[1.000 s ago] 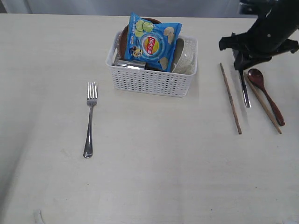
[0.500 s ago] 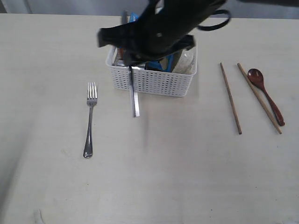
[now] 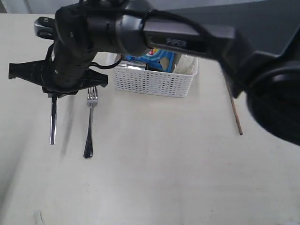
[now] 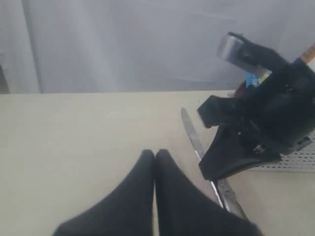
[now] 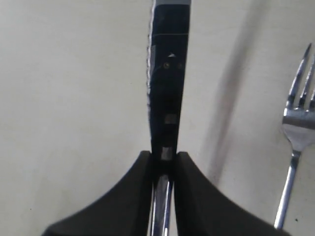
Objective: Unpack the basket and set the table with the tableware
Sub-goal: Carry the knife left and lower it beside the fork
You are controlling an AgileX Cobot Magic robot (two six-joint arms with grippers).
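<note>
The right gripper (image 5: 164,156) pinches the thin knife (image 5: 167,73), which looks stiff and slippery, so squeeze firmly near the handle; the left gripper (image 4: 154,158) is closed, empty.

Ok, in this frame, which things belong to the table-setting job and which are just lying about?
Part of the job:
- knife, gripped by the right end effector
- fork, lying on the table
- chopstick, on the table
- basket, not yet emptied

Just lying about:
- blue chip bag, inside the basket
</note>
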